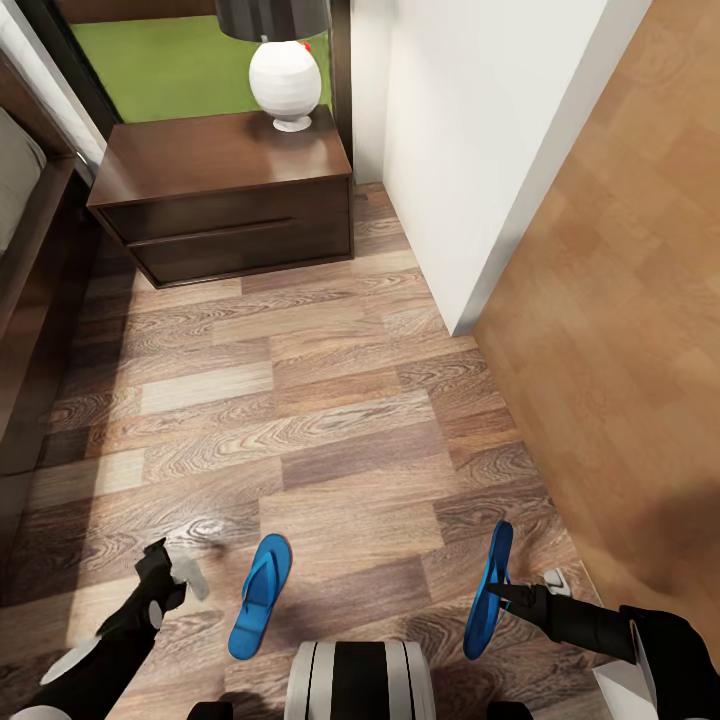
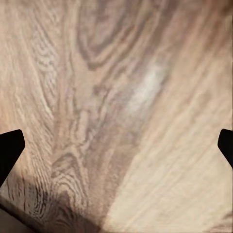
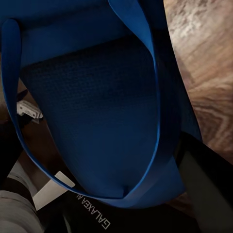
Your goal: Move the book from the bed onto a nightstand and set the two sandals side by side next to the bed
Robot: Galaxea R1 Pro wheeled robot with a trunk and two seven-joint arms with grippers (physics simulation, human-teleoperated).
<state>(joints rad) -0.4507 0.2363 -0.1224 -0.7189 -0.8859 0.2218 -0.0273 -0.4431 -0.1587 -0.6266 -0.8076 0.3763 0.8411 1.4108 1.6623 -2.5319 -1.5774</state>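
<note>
One sandal [image 1: 489,590] is pinched on edge by the right gripper [image 1: 505,597]; it should be laid flat beside the other sandal [image 1: 259,596] on the floor [image 1: 300,420]. The left gripper [image 1: 172,575] is spread, empty.

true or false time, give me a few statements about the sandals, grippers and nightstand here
1. The right gripper is shut on a blue sandal turned on its edge. True.
2. The left gripper holds the other sandal. False: it is open over bare wood floor; that sandal lies flat beside it.
3. A white lamp stands on the nightstand. True.
4. The book lies on the nightstand. False: its top holds only the lamp.
5. The two sandals touch. False: they are apart.
</note>
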